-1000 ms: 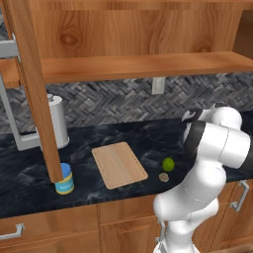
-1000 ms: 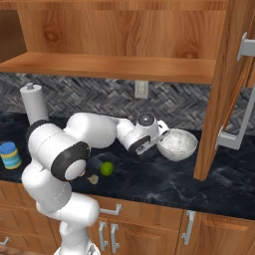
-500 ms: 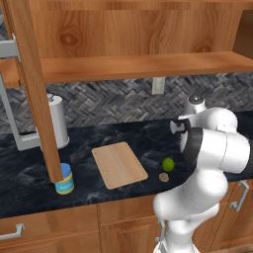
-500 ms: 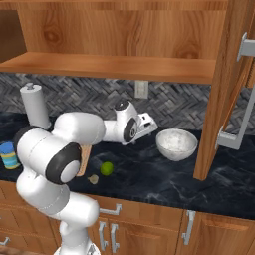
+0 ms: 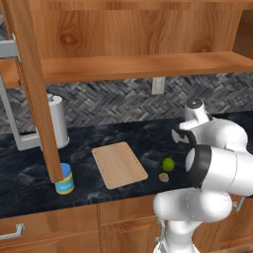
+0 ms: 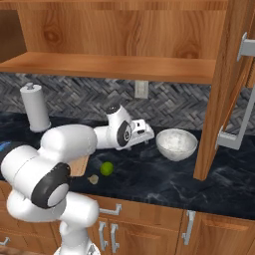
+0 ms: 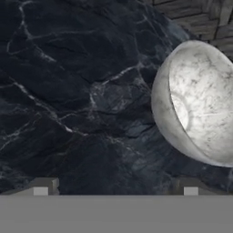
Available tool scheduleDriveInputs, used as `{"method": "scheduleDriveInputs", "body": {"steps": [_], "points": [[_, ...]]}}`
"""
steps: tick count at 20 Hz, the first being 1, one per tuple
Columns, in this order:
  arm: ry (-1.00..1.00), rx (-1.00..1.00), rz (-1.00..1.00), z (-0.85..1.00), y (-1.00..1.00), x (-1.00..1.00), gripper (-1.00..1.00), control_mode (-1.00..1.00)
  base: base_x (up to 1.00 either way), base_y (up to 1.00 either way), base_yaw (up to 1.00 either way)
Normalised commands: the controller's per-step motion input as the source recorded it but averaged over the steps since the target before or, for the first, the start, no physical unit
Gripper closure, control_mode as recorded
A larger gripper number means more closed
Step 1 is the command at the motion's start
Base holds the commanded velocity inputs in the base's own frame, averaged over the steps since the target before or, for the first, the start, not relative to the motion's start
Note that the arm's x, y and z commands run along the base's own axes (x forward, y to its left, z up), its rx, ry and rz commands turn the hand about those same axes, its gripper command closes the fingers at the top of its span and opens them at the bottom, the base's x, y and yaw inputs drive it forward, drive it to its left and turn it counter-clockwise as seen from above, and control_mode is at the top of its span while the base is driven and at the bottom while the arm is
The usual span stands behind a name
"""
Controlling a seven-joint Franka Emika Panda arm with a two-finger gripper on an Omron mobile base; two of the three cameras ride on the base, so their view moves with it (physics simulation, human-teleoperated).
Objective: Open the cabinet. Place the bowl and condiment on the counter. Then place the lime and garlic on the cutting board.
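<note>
Dark counter (image 6: 164,174) carries the bowl (image 6: 176,144); my gripper (image 6: 143,134) hangs beside it, jaws spread, empty.

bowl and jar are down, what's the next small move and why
Probably swing the open, empty end effector away from the bowl and over toward the lime. The bowl and condiment already stand on the counter, while the lime and garlic lie off the cutting board, just beside it.
</note>
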Motion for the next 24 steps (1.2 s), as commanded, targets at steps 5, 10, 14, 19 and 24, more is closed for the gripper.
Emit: {"method": "scheduleDriveInputs", "body": {"steps": [5, 10, 14, 19, 24], "points": [[-0.06, 0.00, -0.14, 0.35, 0.07, -0.37, -1.00, -1.00, 0.00, 0.00, 0.00], [-0.17, 0.00, -0.33, 0.62, 0.25, -0.17, -1.00, -1.00, 0.00, 0.00, 0.00], [-0.15, 0.00, -0.34, 0.38, 0.45, 0.00, -1.00, -1.00, 0.00, 0.00, 0.00], [-0.06, -0.01, -0.27, 0.09, 0.48, 0.09, -1.00, -1.00, 0.00, 0.00, 0.00], [0.16, 0.31, -0.11, 0.28, 0.02, 0.28, -1.00, -1.00, 0.00, 0.00, 0.00]]}}
